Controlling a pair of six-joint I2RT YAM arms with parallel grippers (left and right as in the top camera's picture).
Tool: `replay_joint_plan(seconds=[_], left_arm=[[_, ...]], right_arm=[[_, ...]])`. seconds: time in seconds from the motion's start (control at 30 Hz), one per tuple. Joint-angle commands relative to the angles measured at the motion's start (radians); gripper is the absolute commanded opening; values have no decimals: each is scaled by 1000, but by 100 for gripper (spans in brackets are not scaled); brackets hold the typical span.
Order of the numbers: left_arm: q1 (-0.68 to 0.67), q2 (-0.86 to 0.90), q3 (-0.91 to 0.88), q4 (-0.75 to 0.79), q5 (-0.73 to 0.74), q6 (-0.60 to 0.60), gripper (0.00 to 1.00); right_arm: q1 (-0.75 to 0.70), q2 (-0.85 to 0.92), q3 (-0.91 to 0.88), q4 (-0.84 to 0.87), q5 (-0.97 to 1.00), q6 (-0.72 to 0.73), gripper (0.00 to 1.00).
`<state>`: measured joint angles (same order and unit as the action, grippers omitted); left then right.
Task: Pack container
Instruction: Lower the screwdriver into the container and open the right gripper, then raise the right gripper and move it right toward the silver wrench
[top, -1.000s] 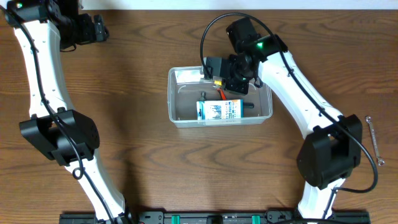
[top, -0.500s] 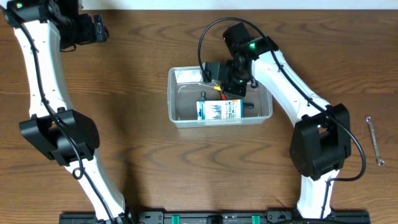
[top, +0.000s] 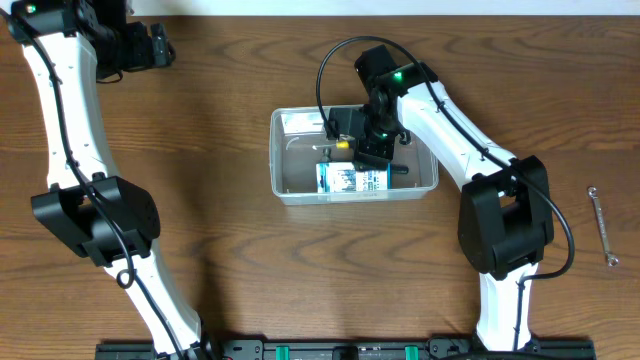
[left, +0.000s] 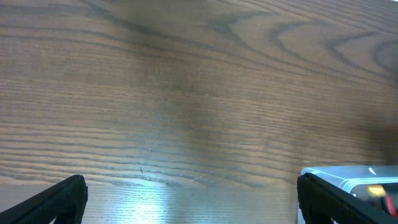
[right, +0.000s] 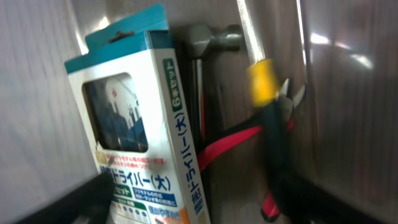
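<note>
Overhead view is showing a brown wooden surface with two white-and-black arms reaching over it. The container, a clear tub with rounded corners, is sitting near the middle of the surface, slightly toward the far edge. The right arm is bending down into it, and its dark wrist is hiding the far right part of the tub's inside. The right pincer is hanging low over the contents. In the right wrist view its fingers are showing only as blurred dark shapes in the two bottom corners, standing apart and clamped on nothing.

The left pincer is sitting well apart from the container, at the far left corner. The left wrist view is showing its fingers spread wide over bare wood. A pale shape with a red spot beside the right finger is too cut off to identify.

A blue-and-white box is lying inside the container, and its print is reading "ライバー(大)" with a "6" on the spine; the smaller lines are too blurred to read. Just beside it, a hammer, a screwdriver with a yellow collar and red-handled pliers are lying together. A small wrench is lying near the right edge, outside the container.
</note>
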<state>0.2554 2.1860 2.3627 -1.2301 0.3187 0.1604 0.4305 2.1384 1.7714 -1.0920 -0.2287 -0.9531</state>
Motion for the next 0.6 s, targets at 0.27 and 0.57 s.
replay_joint_plan(seconds=[0.27, 0.57], left_arm=[[4, -4, 17, -3, 10, -2, 98], [4, -4, 17, -3, 10, -2, 98]], right_arm=[[-2, -93, 159, -72, -6, 51, 99], [-21, -303, 316, -320, 449, 393, 99]])
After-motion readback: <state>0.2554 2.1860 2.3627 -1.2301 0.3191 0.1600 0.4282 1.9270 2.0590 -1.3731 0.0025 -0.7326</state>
